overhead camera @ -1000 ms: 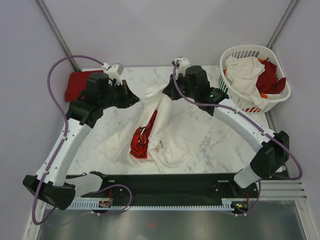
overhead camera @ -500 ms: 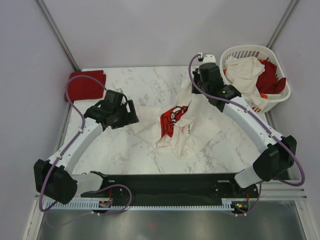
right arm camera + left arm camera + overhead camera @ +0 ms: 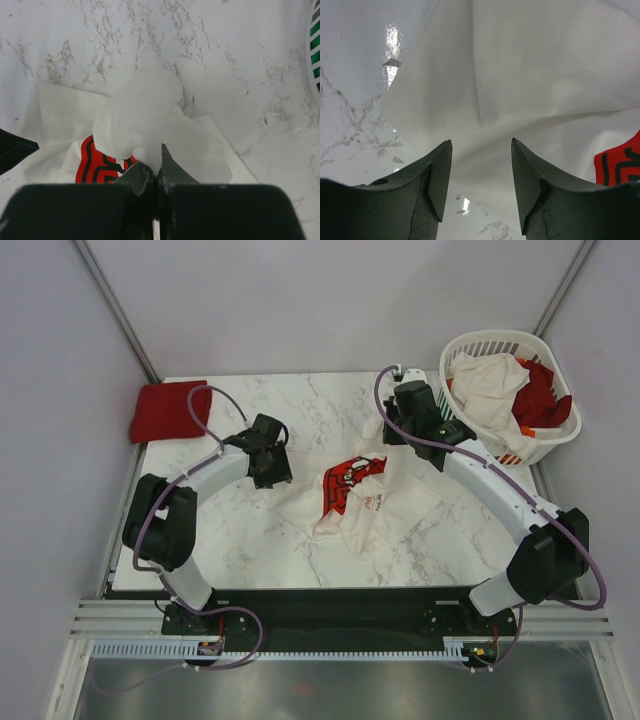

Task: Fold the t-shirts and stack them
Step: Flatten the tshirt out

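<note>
A cream-white t-shirt with a red graphic (image 3: 352, 495) lies crumpled at the table's middle. My right gripper (image 3: 398, 433) is shut on a bunched fold of it (image 3: 150, 115) and holds that part up; the red print (image 3: 97, 162) shows below. My left gripper (image 3: 276, 472) is open just at the shirt's left edge; its jaws stand apart over the white cloth (image 3: 530, 75), with nothing between them. A folded red t-shirt (image 3: 167, 409) lies at the far left corner. More cream and red shirts (image 3: 500, 385) sit in the basket.
The white slatted laundry basket (image 3: 555, 430) stands at the far right corner, close to my right arm. Marble tabletop (image 3: 220, 530) shows to the left and front of the shirt. Grey walls close the back and sides.
My right gripper has carried the shirt rightward and lowered it, so the cloth has bunched at the middle. My left arm has let go, swung in and folded back toward the shirt's left edge.
</note>
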Robot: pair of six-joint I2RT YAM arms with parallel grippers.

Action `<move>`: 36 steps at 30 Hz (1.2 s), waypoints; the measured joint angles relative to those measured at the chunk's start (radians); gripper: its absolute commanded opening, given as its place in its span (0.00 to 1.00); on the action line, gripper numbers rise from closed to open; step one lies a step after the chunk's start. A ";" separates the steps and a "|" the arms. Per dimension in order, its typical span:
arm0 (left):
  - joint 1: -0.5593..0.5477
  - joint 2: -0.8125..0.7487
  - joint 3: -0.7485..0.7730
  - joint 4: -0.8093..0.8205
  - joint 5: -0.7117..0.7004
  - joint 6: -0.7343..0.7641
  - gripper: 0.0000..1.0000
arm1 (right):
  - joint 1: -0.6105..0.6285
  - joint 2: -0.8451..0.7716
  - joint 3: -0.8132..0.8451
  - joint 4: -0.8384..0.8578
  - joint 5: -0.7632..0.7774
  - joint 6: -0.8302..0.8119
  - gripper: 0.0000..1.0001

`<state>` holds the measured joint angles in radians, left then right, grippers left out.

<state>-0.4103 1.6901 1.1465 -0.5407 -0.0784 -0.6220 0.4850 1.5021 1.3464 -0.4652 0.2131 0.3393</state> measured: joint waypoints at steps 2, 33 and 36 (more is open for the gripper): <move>-0.002 0.037 0.016 0.012 -0.001 -0.002 0.58 | 0.000 -0.003 -0.002 -0.002 -0.003 0.002 0.00; -0.028 0.185 0.092 0.064 -0.024 -0.029 0.07 | 0.000 -0.017 -0.002 -0.008 0.014 0.000 0.00; -0.028 0.166 0.092 0.059 -0.024 -0.030 0.07 | -0.001 -0.017 0.011 -0.032 0.025 -0.003 0.00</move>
<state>-0.4385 1.8565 1.2388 -0.4820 -0.1028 -0.6518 0.4839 1.4849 1.3575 -0.4973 0.2382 0.3359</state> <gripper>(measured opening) 0.081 0.020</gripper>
